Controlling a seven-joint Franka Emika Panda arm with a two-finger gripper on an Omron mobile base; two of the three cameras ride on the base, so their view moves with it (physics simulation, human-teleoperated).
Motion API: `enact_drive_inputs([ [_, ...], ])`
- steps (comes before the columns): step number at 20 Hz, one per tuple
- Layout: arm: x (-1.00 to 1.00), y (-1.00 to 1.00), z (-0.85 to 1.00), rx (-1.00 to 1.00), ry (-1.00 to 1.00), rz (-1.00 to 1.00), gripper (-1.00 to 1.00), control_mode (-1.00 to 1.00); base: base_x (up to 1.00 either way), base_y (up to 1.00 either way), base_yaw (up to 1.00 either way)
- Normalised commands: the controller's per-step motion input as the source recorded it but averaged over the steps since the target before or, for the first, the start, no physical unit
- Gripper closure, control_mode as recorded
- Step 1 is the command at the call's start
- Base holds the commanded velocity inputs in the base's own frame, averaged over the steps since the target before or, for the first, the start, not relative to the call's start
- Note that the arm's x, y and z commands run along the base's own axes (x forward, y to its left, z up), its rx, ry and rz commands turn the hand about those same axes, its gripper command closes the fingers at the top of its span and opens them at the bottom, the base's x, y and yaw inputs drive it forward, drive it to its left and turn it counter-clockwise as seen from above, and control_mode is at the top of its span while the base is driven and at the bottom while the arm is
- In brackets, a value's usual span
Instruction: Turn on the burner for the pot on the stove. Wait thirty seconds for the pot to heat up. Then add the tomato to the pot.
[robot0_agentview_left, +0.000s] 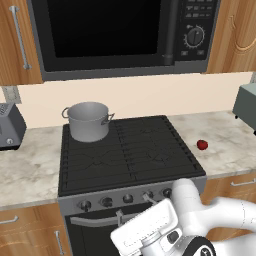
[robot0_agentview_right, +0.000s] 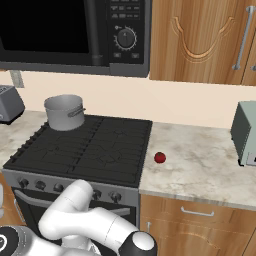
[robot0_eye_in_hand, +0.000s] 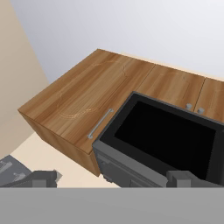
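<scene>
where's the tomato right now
The tomato lies on the marble counter just right of the stove, apart from its edge. The pot stands on the stove's back-left burner, far from the tomato.

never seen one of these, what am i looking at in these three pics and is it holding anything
It is a rendered kitchen with a white robot arm on a base that can drive. Two pictures come from cameras on that base, behind the arm to its left and right. The third looks along the end effector, tilted up at the microwave and wood cabinets. The fingertips stand wide apart with nothing between them, so it holds nothing. A grey pot sits on the back left burner of the black stove. A small red tomato lies on the counter to the stove's right.
</scene>
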Motion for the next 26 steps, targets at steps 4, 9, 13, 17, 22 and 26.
enact_drive_inputs([
  [4, 0.00, 0.00, 0.00, 0.00, 0.00, 0.00, -1.00, -1.00, 0.00, 0.00, 0.00],
  [9, 0.00, 0.00, 0.00, 0.00, 0.00, 0.00, -1.00, -1.00, 0.00, 0.00, 0.00],
  [13, 0.00, 0.00, 0.00, 0.00, 0.00, 0.00, -1.00, -1.00, 0.00, 0.00, 0.00],
  [17, 0.00, 0.00, 0.00, 0.00, 0.00, 0.00, -1.00, -1.00, 0.00, 0.00, 0.00],
  [22, 0.00, 0.00, 0.00, 0.00, 0.00, 0.00, -1.00, -1.00, 0.00, 0.00, 0.00],
  [26, 0.00, 0.00, 0.00, 0.00, 0.00, 0.00, -1.00, -1.00, 0.00, 0.00, 0.00],
])
